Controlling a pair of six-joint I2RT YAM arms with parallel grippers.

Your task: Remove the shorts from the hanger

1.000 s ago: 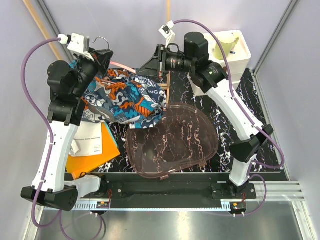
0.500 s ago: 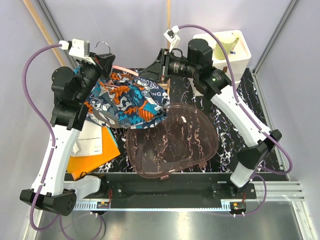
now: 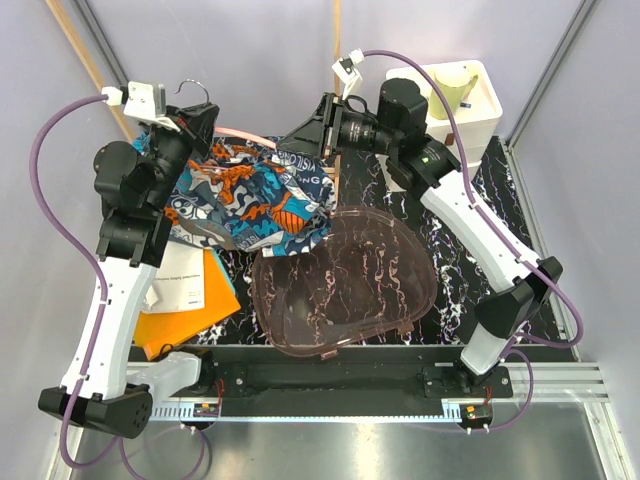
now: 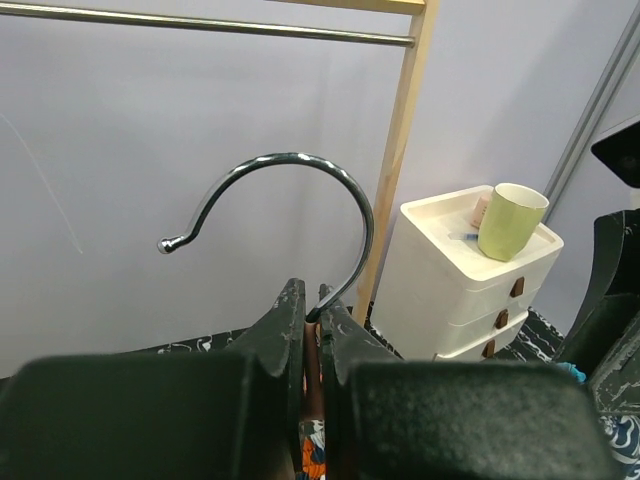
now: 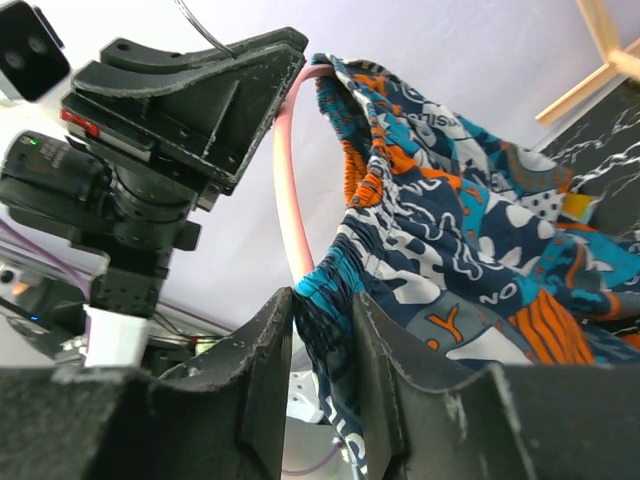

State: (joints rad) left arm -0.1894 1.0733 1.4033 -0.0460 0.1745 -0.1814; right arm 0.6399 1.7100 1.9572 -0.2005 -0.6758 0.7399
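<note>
- The left gripper (image 4: 312, 300) is clamped shut on the neck of the hanger (image 5: 288, 190), just under its metal hook (image 4: 300, 165). It holds the hanger up over the far left of the desk (image 3: 510, 180).
- The right gripper (image 5: 322, 300) is part open around the elastic waistband of the shorts (image 5: 450, 240), just beside the hanger's pink arm. Bunched fabric fills the narrow gap between its jaws.
- The shorts are draped over the hanger between the two arms. Their lower part spreads down toward the desk, near a clear tinted tray (image 3: 345, 290).
- The step in hand looks like the grip before the pull-off: only the left hold is set, and the garment is not yet free.
- The next move likely calls for the right gripper to close and draw the waistband outward along the hanger arm and off its end. The left gripper would keep the hanger steady or tilt it to help.
- The elastic may catch on the arm's end, so a pull along the arm seems safer than one across it.
</note>
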